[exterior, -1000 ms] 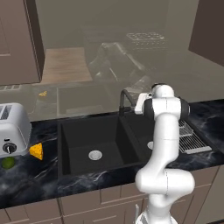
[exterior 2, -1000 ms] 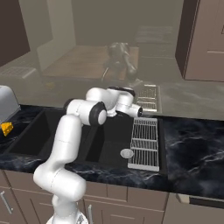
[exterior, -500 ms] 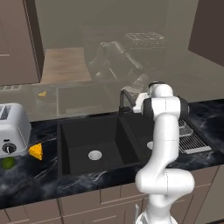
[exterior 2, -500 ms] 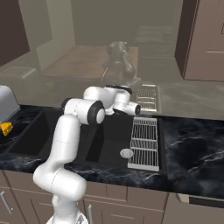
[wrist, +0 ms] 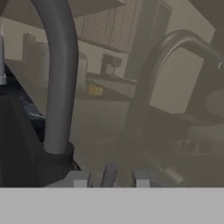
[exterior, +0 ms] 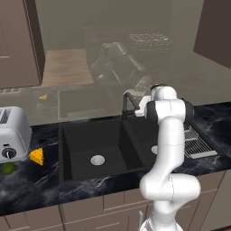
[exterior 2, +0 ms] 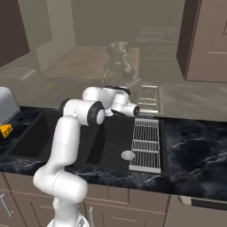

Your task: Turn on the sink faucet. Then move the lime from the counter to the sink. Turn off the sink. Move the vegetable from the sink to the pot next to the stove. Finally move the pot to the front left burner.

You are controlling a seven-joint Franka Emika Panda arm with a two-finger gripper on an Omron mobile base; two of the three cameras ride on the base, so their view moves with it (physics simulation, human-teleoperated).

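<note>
Centrally in the left base view, the white arm is seen rising from the lower right, bent at the elbow and folded back so that the hand (exterior: 140, 107) is brought level with the sink faucet (exterior: 128, 103), at the rear edge of the sink (exterior: 72, 135). From the right base view the forearm is seen reaching across the basin towards the middle of the frame. In the hand view, the two grey fingertips (wrist: 77, 179) are set at the bottom, a slim grey lever between them, and the faucet's thick neck is seen rising at the left; the jaws are narrowed, though whether the lever is actually pinched cannot be told.

The surface (exterior: 40, 178) is a black slab with pale veins. At the left edge of the left base view a toaster (exterior: 13, 133) is placed, with the lime (exterior: 7, 168) just in front of it and a cheese wedge (exterior: 37, 156) just to the right. A wire rack (exterior 2: 146, 142) is laid along the sink's right side. Brown cabinets (exterior 2: 206, 40) are hung at the upper right.
</note>
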